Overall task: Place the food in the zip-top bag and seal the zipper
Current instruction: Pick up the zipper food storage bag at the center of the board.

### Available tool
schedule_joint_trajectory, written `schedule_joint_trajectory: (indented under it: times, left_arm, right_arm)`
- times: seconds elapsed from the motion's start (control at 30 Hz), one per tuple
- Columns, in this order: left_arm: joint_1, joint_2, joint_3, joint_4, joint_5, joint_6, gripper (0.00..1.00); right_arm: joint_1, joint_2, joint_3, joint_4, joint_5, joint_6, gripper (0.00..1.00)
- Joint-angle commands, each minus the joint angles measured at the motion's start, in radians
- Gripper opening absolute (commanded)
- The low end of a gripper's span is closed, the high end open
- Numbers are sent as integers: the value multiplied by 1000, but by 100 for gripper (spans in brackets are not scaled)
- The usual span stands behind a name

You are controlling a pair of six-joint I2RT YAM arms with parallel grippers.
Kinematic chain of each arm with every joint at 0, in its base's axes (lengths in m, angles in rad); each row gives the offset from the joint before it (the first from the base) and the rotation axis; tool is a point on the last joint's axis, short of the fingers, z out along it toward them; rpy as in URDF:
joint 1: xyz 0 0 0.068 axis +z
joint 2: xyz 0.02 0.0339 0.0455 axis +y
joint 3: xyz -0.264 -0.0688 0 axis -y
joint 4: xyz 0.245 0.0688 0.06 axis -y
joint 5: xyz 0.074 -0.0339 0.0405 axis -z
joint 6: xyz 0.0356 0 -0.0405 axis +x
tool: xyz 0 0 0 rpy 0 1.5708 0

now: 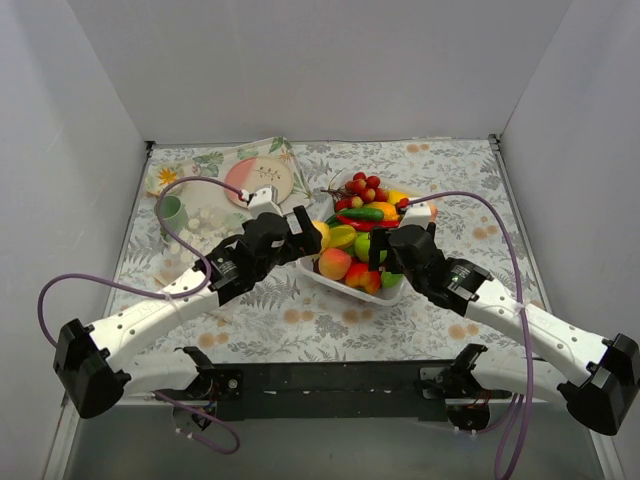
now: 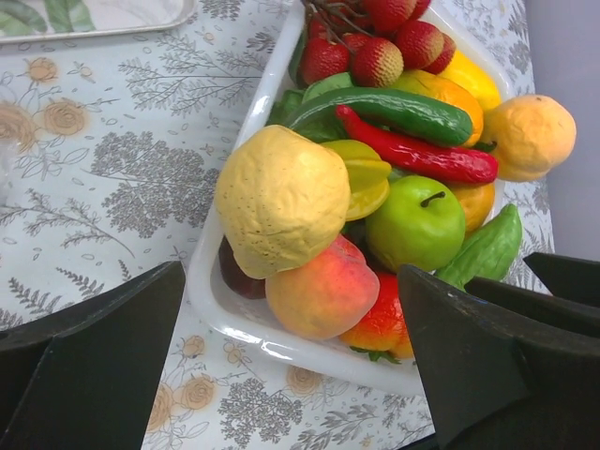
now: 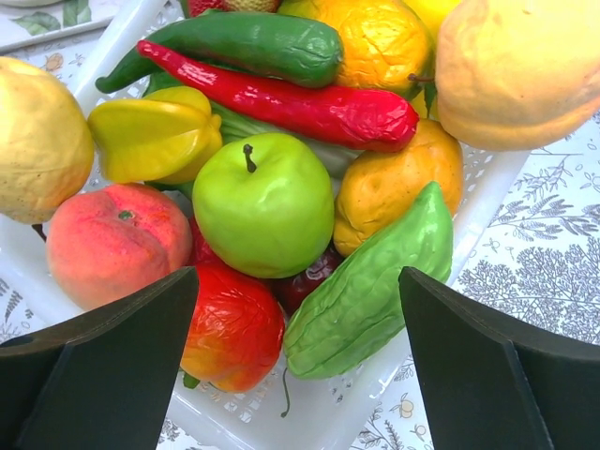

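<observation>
**Both grippers wide open at the tray, nothing picked**

The white tray sat mid-table, heaped with the food, none of it bagged. What looked like the zip-top bag lay well apart to the left, beside a green cup; its zipper could not be made out. Your left gripper hung at the tray's left wall, jaws spread and empty. Your right gripper hung over the near end, just as wide and empty. Your easiest first pick was probably the lumpy yellow fruit perched on the rim, free on two sides. The green apple sat wedged among neighbours, so closing there risked spilling them.
</observation>
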Motion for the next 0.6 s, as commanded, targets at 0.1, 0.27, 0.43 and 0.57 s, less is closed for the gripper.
schedule_joint_trajectory:
  times: [0.1,0.27,0.43,0.57]
  left_arm:
    - [46,-26,16,-194,-121,-187,98]
    - [89,-76,-40,-279,-148,-309,98]
    - [239,-95,-122,-330,-139,-342,97]
    - [335,-90,-181,-322,-160,-378,96]
  right_arm:
    - [6,6,47,86,-98,-126,95]
    - [9,66,111,72,-167,-162,92]
    - [21,94,147,91,-239,-179,91]
    - [61,112,170,83,-233,-188,90]
